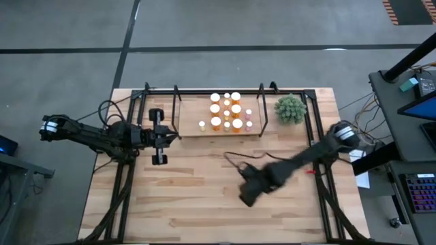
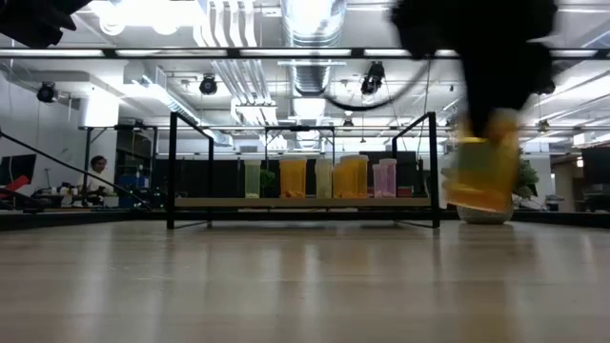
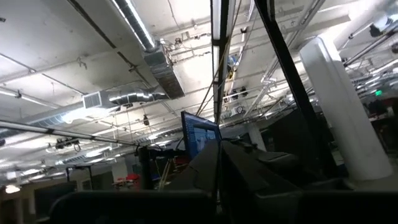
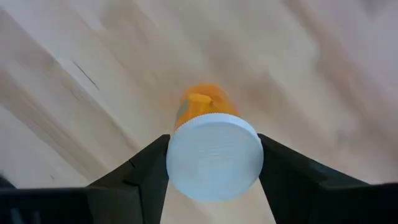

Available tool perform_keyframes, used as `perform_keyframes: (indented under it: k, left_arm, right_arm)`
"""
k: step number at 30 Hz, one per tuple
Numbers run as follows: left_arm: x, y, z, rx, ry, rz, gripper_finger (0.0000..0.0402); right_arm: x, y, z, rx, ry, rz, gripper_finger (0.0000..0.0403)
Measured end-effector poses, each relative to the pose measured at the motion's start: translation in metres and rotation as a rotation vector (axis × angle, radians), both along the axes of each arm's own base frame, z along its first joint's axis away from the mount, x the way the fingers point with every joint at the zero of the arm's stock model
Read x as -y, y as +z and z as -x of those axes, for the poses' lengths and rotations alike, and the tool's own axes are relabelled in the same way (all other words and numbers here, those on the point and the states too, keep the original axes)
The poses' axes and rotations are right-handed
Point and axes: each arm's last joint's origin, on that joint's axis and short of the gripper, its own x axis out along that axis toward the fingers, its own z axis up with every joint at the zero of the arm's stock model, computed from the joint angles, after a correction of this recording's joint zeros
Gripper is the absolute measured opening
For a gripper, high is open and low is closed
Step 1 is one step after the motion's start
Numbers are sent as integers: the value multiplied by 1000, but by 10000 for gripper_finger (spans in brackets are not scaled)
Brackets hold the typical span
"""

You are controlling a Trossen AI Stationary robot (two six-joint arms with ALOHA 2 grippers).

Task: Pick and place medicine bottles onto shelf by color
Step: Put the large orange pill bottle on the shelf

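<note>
My right gripper (image 1: 248,190) hangs over the middle of the table, shut on an orange medicine bottle (image 4: 202,102) with a white cap. The low view shows this bottle (image 2: 481,171) blurred, under the dark gripper. The shelf (image 1: 187,126) stands at the table's far side. Several medicine bottles (image 1: 228,112) stand on its board, orange, pale and pink ones (image 2: 324,178). My left gripper (image 1: 162,136) waits left of the shelf, shut and pointing up toward the ceiling. My right gripper pinches the bottle's white cap (image 4: 214,155) between its two fingers (image 4: 149,168), one on each side of the cap's rim. The fingers come from above, pointing steeply down. The bottle hangs upright below them, its orange body clear of the tabletop.
A green spiky plant (image 1: 291,109) stands right of the shelf, at the far right. Black frame uprights (image 2: 434,167) stand at the shelf's ends. A cable (image 1: 235,160) loops above the wood between shelf and right gripper. Bare tabletop (image 1: 204,211) stretches along the near side.
</note>
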Motion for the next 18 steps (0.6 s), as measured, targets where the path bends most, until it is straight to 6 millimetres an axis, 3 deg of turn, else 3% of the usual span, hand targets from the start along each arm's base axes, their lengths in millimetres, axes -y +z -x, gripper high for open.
perform_keyframes:
  k: [8,18]
  left_arm:
    - [1,0,0,-9,-90,113,2]
    - [5,-1,0,-15,-122,121,2]
  right_arm:
    - [44,21,-70,71,310,86,205]
    - [74,7,-111,-13,444,135,205]
